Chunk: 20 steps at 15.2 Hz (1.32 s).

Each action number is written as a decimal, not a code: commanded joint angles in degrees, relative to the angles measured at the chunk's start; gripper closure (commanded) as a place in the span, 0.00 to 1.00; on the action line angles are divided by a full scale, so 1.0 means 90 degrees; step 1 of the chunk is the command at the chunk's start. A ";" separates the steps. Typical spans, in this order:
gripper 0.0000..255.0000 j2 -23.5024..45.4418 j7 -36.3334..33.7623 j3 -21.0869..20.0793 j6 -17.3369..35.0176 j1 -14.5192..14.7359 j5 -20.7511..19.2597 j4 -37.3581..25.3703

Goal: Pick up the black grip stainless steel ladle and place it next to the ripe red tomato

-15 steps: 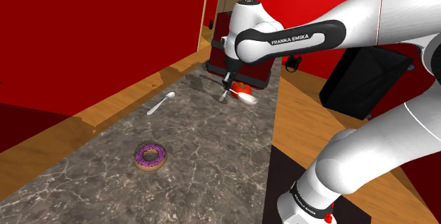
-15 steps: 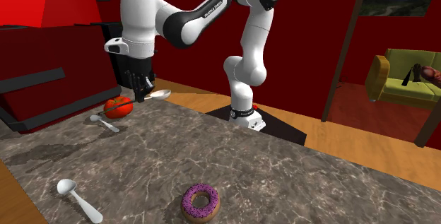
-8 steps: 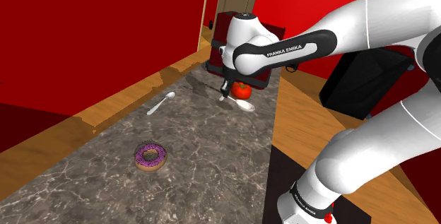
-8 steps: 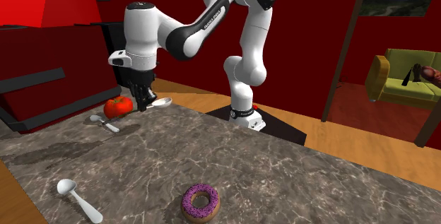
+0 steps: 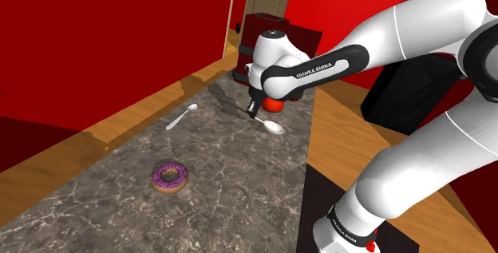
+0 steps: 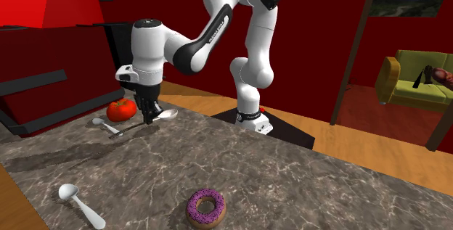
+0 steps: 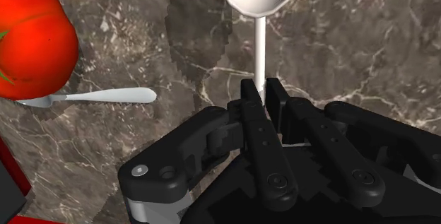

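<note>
In the second exterior view, a red tomato [image 6: 121, 109] is sitting at the left on the dark marble counter [image 6: 290, 178], with a small silver spoon [image 6: 107, 125] lying just beside it. To their right the black gripper [image 6: 150, 117] is pointing down, pinching the ladle [image 6: 168, 113] by its thin handle. The ladle's pale bowl is sticking out rightward, near the tomato but apart from it. In the wrist view the fingers [image 7: 253, 109] are clasping the stem, and the bowl is casting a shadow on the marble.
</note>
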<state>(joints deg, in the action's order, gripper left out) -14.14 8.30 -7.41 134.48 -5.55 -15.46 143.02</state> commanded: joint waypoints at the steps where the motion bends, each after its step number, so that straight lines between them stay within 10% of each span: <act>1: 1.00 0.0131 -0.0087 -0.0020 0.0180 -0.0017 -0.0067 0.0056; 11: 1.00 0.0319 -0.0219 -0.0037 0.0469 -0.0054 -0.0190 0.0170; 12: 0.00 0.0320 -0.0219 -0.0037 0.0469 -0.0054 -0.0190 0.0170; 20: 0.00 -0.0167 -0.0041 -0.0071 -0.0214 0.0077 0.0090 -0.0035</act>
<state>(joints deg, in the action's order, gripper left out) -13.75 7.26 -8.01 134.70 -5.27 -15.57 142.95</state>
